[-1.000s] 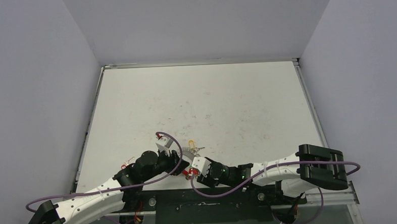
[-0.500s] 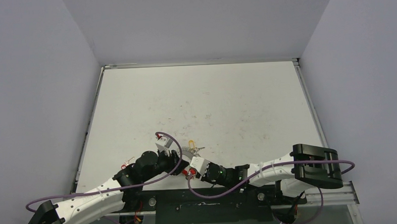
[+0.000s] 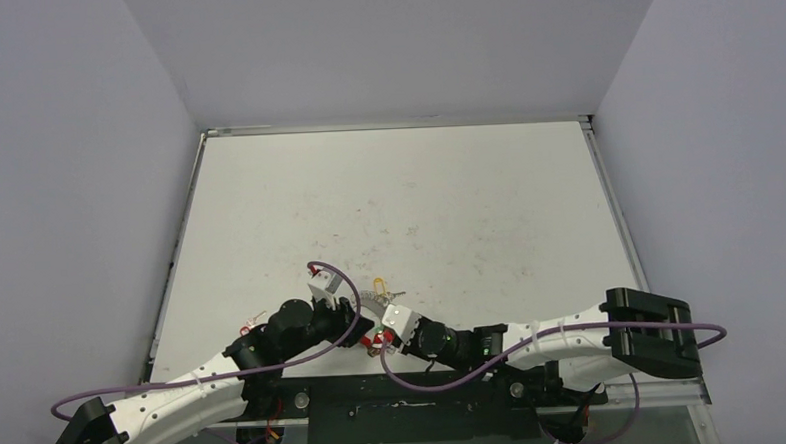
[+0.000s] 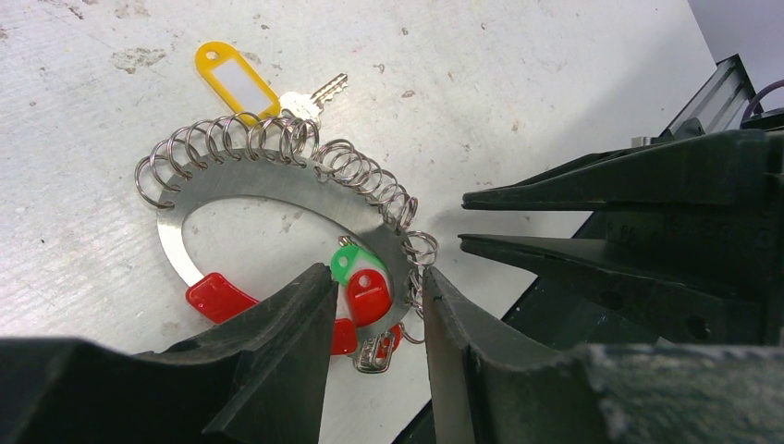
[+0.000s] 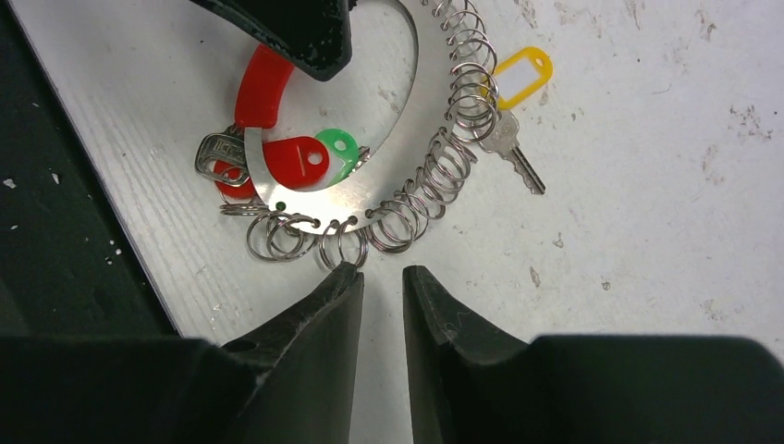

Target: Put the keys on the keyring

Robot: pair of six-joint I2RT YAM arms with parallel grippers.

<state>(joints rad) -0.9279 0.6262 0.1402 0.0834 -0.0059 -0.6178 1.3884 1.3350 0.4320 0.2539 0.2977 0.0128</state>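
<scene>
The keyring (image 4: 259,178) is a flat silvery ring lined with several small split rings and has a red plastic piece (image 4: 214,298); it lies on the white table near the front edge (image 3: 373,303). A red tag (image 4: 368,294), a green tag (image 4: 349,262) and a silver key (image 4: 374,351) hang at its rim. A yellow-tagged key (image 4: 236,79) lies against its far side. My left gripper (image 4: 376,277) is open and hovers above the rim at the red and green tags. My right gripper (image 5: 381,273) is narrowly open and empty; one fingertip is close to a split ring on the keyring (image 5: 370,205).
The black base plate (image 3: 407,407) runs along the table's near edge, right beside the ring (image 5: 55,231). The two grippers face each other closely (image 3: 379,333); the left finger (image 5: 296,32) hangs over the ring's inside. White walls enclose the table.
My right gripper has risen slightly and its arm has shifted right. The left arm and the ring have stayed put.
</scene>
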